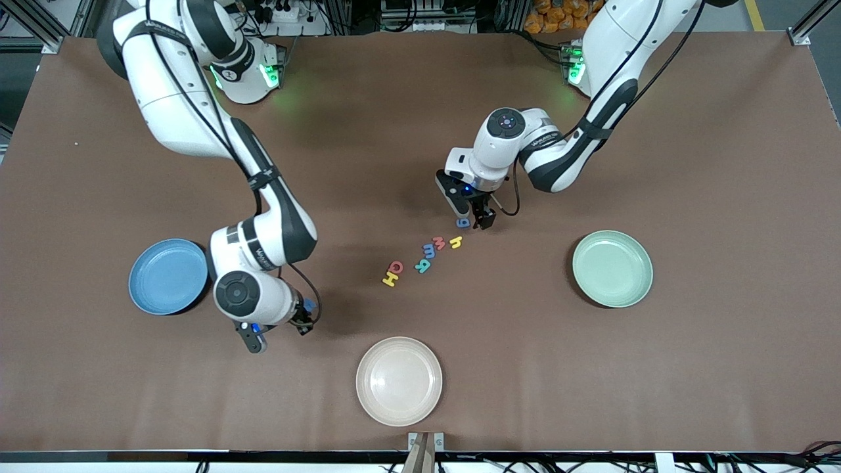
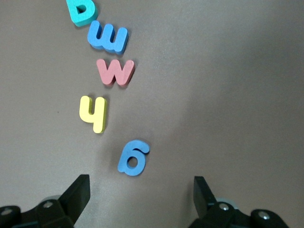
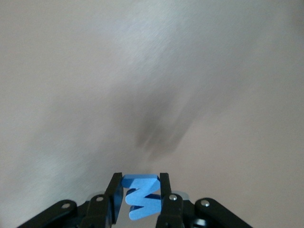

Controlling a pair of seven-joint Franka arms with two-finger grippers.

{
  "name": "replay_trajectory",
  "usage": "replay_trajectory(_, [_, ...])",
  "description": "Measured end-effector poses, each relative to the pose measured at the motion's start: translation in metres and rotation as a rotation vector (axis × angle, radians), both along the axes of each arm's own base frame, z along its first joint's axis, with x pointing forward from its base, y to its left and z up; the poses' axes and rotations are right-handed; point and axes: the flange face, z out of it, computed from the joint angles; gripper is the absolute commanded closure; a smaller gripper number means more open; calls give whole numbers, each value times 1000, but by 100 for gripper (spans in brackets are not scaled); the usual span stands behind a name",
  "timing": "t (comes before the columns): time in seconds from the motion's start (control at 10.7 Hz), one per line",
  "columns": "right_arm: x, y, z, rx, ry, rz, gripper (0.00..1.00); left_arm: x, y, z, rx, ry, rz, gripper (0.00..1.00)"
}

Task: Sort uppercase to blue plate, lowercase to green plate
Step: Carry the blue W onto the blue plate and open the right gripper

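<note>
My right pincer (image 3: pixel 137 199) gripped the blue M (image 3: pixel 141 202) by its edges, over bare worktop (image 1: pixel 591 368) just beside the blue plate (image 1: pixel 168 276). The letter looked light, soft and squashy, so a gentle edge grip should do. My left pincer (image 2: pixel 142 194) stood spread above the g (image 2: pixel 133 157), which lay flat between its fingers (image 2: pixel 78 192), well apart from the green plate (image 1: pixel 612 268).
</note>
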Motion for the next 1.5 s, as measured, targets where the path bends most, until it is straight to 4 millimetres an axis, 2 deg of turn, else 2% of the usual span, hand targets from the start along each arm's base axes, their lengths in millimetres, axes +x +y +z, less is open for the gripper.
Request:
replay_trajectory(0.37, [2, -59, 20, -18, 84, 94, 100, 6, 1, -11, 13, -11, -30, 12])
replay_trajectory(0.75, [-15, -131, 20, -90, 159, 240, 100, 5, -4, -18, 9, 0, -33, 14])
replay_trajectory(0.94, [-26, -175, 31, -100, 190, 329, 100, 4, -8, -18, 6, -1, -36, 16])
replay_trajectory(1.22, [-51, -258, 46, -98, 256, 461, 100, 7, -9, -19, 2, -2, -34, 18])
replay_trajectory(1.31, [-56, -277, 51, -89, 261, 474, 59, 8, -9, -19, 2, -2, -32, 19])
replay_trajectory(1.4, [-58, -285, 53, -84, 260, 477, 1, 9, -9, -20, 3, -1, -31, 20])
replay_trajectory(1.5, [-58, -285, 54, -84, 260, 478, 0, 9, -9, -21, 3, 0, -31, 21])
